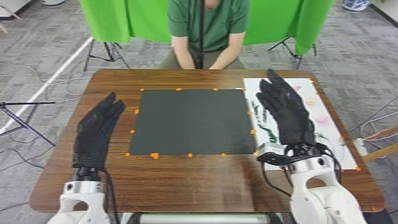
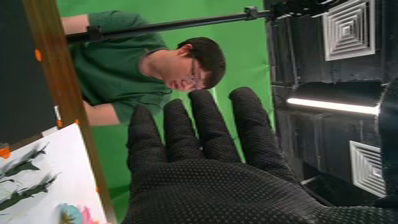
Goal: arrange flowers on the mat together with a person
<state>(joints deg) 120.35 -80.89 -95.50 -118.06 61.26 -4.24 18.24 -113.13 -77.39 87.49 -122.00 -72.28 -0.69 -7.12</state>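
Flowers (image 2: 70, 213) at the mat's (image 1: 191, 122) three o'clock look light, flimsy, best pinched by stems (image 2: 32, 191); right hand (image 1: 286, 107) is spread, left hand (image 1: 93, 135) straight-fingered.

We had the mat (image 1: 191, 122) lying near the middle of the worktop (image 1: 209, 192), with small tabs (image 1: 155, 155) along its edges. Just to its right, we had the sheet (image 1: 338, 150), with flowers (image 1: 322, 120) on it. Behind the worktop, beyond its far edge, hung our curtain (image 1: 298, 25).
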